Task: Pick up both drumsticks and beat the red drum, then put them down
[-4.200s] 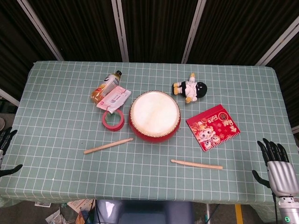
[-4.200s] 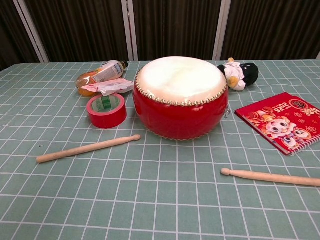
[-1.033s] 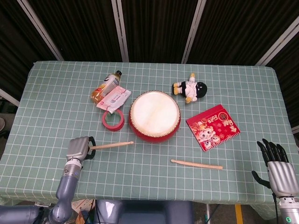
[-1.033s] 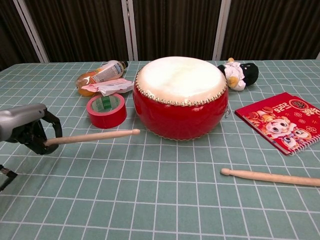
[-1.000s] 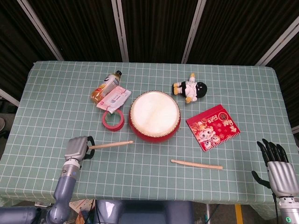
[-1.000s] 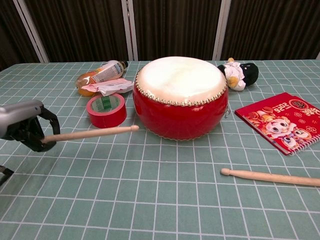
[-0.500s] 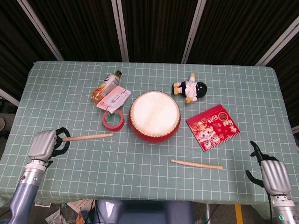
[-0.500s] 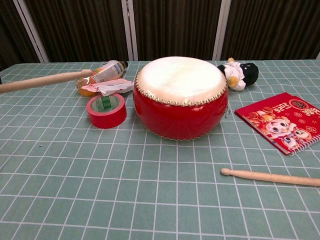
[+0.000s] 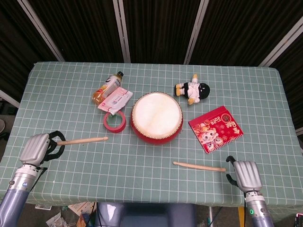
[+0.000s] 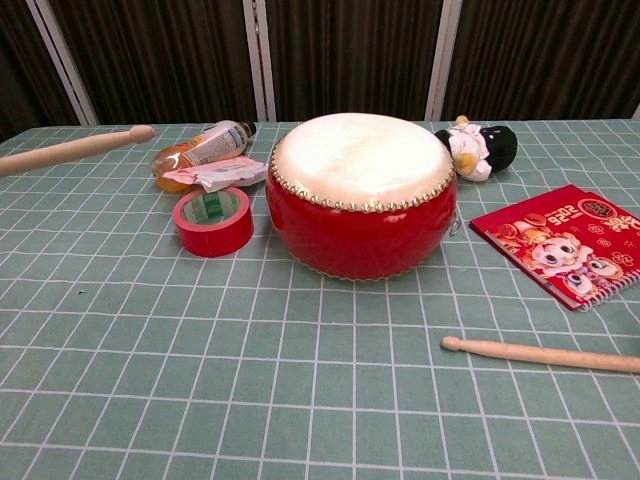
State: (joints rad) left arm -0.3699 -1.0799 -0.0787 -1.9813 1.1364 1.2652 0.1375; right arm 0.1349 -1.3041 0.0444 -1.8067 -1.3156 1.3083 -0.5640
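Observation:
The red drum [image 9: 156, 117] with a pale skin stands mid-table, also in the chest view [image 10: 361, 195]. My left hand [image 9: 38, 147] at the front left holds one wooden drumstick [image 9: 84, 140], lifted off the table and pointing right; its shaft crosses the chest view's top left [image 10: 75, 148]. The second drumstick [image 9: 199, 166] lies flat on the cloth at the front right [image 10: 540, 353]. My right hand [image 9: 244, 174] sits at that stick's right end; whether its fingers touch the stick is unclear. Neither hand shows in the chest view.
A red tape roll [image 9: 114, 121], a drink bottle [image 9: 107, 87] and a pink packet [image 9: 115, 99] lie left of the drum. A plush doll [image 9: 193, 90] and a red notebook [image 9: 216, 128] lie to its right. The table's front edge [image 9: 151, 201] runs close to both hands.
My left hand has lifted its drumstick and drawn it leftward, away from the drum. My right hand has moved in from the table's right edge to the end of the second drumstick.

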